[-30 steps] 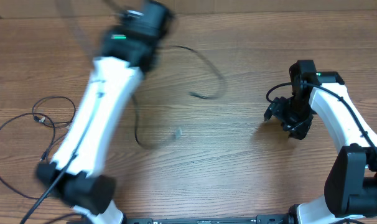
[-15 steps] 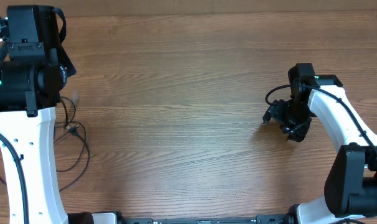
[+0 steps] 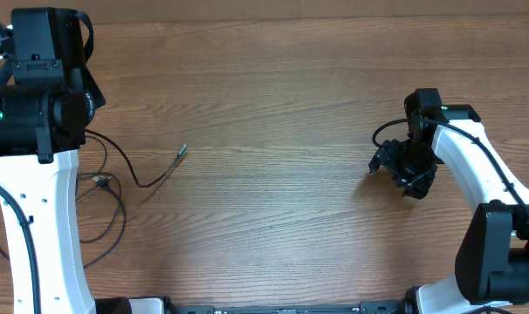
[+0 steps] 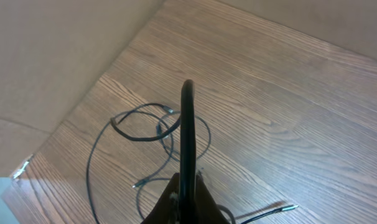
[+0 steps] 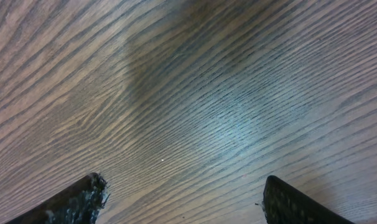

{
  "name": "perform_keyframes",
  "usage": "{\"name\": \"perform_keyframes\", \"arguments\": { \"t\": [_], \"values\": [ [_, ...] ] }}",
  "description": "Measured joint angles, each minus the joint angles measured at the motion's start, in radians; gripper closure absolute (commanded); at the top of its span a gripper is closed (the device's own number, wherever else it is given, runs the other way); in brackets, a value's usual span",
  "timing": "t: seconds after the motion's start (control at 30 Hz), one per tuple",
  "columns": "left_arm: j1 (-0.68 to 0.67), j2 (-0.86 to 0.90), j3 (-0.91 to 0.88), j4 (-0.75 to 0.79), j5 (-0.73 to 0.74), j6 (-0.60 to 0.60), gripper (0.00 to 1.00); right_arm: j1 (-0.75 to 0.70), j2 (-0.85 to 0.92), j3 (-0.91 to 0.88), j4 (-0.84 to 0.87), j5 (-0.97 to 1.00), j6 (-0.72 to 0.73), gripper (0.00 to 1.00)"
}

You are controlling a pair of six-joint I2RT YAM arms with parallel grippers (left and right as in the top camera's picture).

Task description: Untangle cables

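The left hand was closed above the cables at the table's 9 o'clock. The right hand, at 3 o'clock, stood open.

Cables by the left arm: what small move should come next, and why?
Probably open the left gripper and lower it toward the cables: it looks shut above them, the loops cross, and one plug end hangs from the cable it holds.

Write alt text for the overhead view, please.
Thin black cables lie loosely looped on the left of the table, one plug end hanging from the left gripper toward the centre. The left arm stands over them; the right arm reaches down to bare wood at right.
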Motion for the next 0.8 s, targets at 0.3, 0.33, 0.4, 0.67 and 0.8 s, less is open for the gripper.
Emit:
{"name": "perform_keyframes", "arguments": {
  "t": [0.3, 0.33, 0.4, 0.67, 0.8],
  "values": [
    [0.0, -0.036, 0.0, 0.11, -0.023, 0.001, 0.96, 0.0, 0.0, 0.0, 0.012, 0.0, 0.0, 0.2],
    [0.0, -0.05, 0.0, 0.127, -0.024, 0.001, 0.96, 0.0, 0.0, 0.0, 0.012, 0.0, 0.0, 0.2],
    [0.0, -0.079, 0.0, 0.151, -0.026, 0.001, 0.96, 0.0, 0.0, 0.0, 0.011, 0.0, 0.0, 0.2],
    [0.0, -0.14, 0.005, 0.174, -0.052, 0.001, 0.96, 0.0, 0.0, 0.0, 0.011, 0.0, 0.0, 0.2],
    [0.003, -0.105, 0.005, 0.182, -0.094, 0.001, 0.96, 0.0, 0.0, 0.0, 0.011, 0.0, 0.0, 0.2]
  ]
}}
